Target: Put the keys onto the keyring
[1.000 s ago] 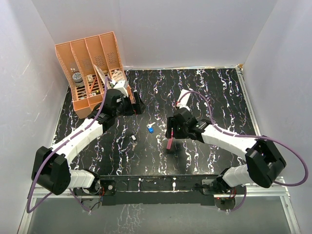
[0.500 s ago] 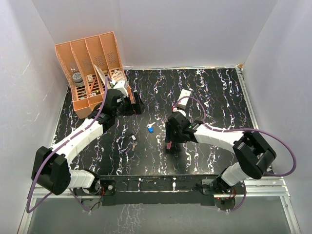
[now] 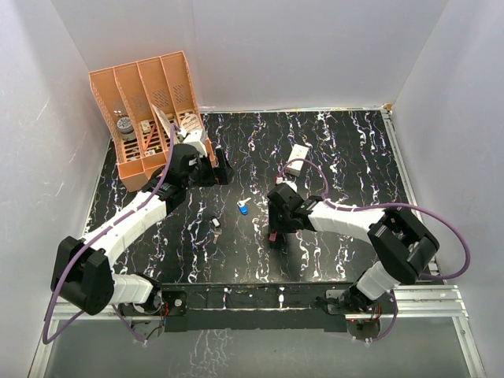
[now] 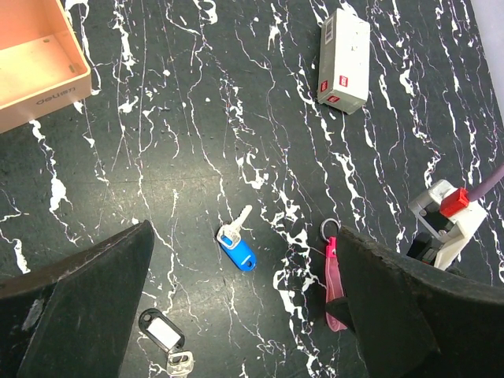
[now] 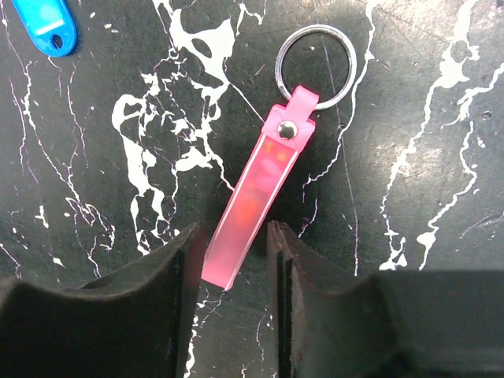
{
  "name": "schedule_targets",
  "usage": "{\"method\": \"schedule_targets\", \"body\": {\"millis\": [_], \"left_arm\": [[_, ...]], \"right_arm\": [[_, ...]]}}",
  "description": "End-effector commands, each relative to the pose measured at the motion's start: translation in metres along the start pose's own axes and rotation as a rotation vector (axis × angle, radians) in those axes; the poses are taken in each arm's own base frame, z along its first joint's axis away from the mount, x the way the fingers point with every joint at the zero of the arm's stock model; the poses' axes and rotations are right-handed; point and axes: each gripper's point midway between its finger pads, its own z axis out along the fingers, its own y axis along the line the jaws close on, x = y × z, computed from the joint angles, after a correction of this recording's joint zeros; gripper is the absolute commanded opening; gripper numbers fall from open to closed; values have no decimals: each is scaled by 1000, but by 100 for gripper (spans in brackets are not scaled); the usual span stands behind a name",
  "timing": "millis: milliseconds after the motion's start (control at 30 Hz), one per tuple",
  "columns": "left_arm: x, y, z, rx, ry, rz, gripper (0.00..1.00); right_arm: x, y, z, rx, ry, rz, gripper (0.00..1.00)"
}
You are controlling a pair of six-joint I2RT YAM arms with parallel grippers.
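The keyring lies flat on the black marbled table: a thin silver ring joined to a pink-red strap, also seen in the top view and the left wrist view. My right gripper is low over it, and its open jaws straddle the strap's near end with small gaps. The blue-headed key lies left of the ring. The dark-headed key lies further left. My left gripper is wide open and empty, high above the keys.
A white box lies behind the right gripper. An orange divided organizer stands at the back left, close to the left arm. White walls enclose the table on three sides.
My right arm has come down over the strap, its gripper starting to close. The strap, both keys and the left arm have stayed put.
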Motion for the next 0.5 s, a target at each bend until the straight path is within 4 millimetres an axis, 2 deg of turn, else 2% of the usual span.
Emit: {"method": "schedule_targets", "body": {"millis": [0,100,233,467], "left_arm": [[-6,-3,-6,3,-22,15,99],[-4,-2,-6,2,-18,15,99],[-3,-4,-4,18,-13,20,99],[0,-29,4,167,-3,47,97]], "right_arm": [[-11,7,2,-6,-46,11,32],[-11,6,2,-2,-51,12,20],[-25,11,-9,-21,-97,-11,6],[-88,40,-61,-90,-291,-108,3]]}}
